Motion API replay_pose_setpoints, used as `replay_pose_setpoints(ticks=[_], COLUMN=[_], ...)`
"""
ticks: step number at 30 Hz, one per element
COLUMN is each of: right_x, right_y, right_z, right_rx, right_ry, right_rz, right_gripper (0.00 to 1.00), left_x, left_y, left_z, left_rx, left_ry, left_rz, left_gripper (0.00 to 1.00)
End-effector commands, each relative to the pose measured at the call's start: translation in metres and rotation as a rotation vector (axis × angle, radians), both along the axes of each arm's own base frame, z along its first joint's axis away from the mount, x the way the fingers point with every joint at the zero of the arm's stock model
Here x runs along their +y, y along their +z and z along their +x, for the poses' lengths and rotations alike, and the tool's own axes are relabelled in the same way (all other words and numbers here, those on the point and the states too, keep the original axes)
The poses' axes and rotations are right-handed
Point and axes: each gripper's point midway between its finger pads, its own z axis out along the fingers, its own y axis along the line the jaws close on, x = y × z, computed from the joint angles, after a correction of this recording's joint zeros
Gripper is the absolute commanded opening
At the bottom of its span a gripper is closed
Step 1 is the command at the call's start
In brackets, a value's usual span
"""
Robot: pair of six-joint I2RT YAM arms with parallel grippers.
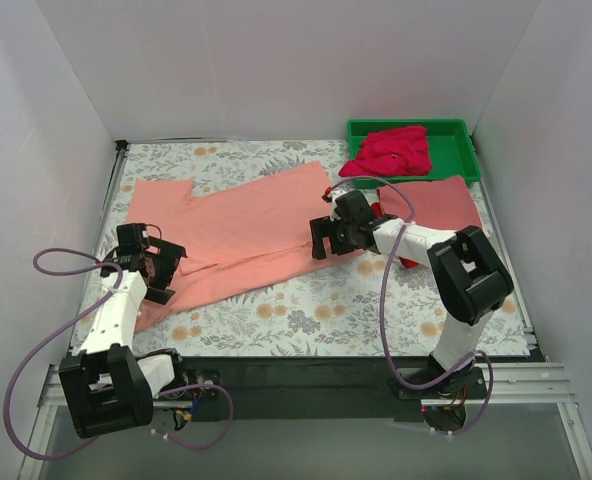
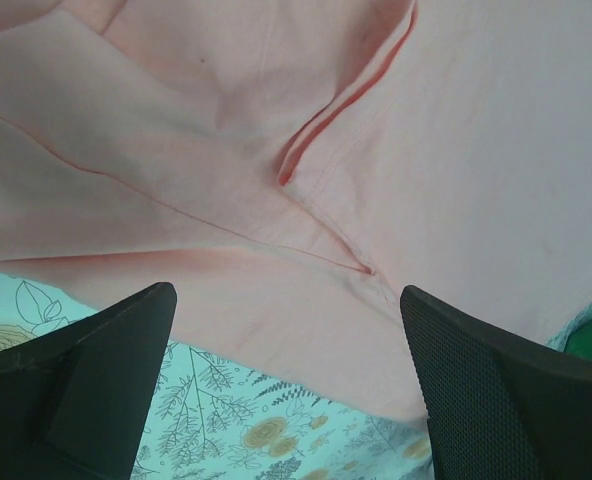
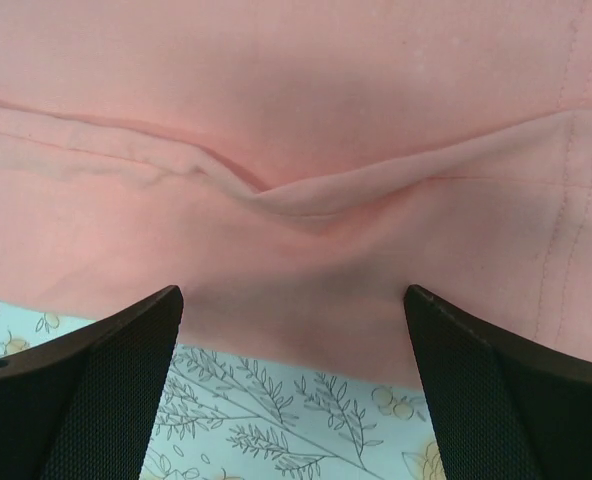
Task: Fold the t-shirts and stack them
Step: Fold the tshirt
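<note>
On the floral counter (image 1: pixel 306 310) the salmon-pink t-shirt (image 1: pixel 246 225) sprawls across the frame's middle, both jaws gaping wide and empty at its lower edge, where an uneven pinch could bunch or drag the cloth askew.

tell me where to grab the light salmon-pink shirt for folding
Grip the light salmon-pink shirt along its near edge, coming in low from the robot's side. It lies spread flat on the table, so only that free edge gives the jaws a lip.
</note>
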Motion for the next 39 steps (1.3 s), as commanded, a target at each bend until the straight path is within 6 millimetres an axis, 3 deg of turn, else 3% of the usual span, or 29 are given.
replay_pose_setpoints(ticks=[1, 5, 12, 17, 23, 27, 35, 39], right_x=[-0.031, -0.062, -0.082, -0.081, -0.077, -0.078, -0.08, -0.081], right_y=[-0.039, -0.054, -0.047, -0.037, -0.03, -0.03, -0.034, -0.034], right_z=[-0.06, -0.109, -0.152, -0.157, -0.157, -0.158, -0.161, -0.16], right_rx=[0.18, 0.241, 0.249, 0.224, 0.213, 0.213, 0.229, 0.224], right_ry=[-0.051, -0.098, -0.134, -0.13, -0.114, -0.114, -0.124, -0.128], right_rz=[-0.048, -0.068, -0.009, 0.032, 0.059, 0.059, 0.047, 0.043], right_gripper=[0.98, 0.98, 0.98, 0.98, 0.98, 0.98, 0.98, 0.98], left_x=[-0.012, -0.016, -0.028, -0.046, -0.038, -0.03, -0.034, -0.045], left_y=[0.007, 0.005, -0.002, -0.011, -0.024, -0.033, -0.036, -0.029], left_z=[0.005, 0.006, 0.005, 0.007, 0.016, 0.018, 0.027, 0.027], left_rx=[-0.064, -0.081, -0.082, -0.069, -0.017, 0.017, 0.018, -0.005], left_ry=[-0.077, -0.093, -0.141, -0.195, -0.164, -0.138, -0.17, -0.208], left_rz=[-0.022, -0.028, -0.049, -0.054, 0.002, 0.04, 0.022, -0.004], left_gripper=[0.95, 0.96, 0.97, 0.97, 0.95, 0.74, 0.53, 0.48])
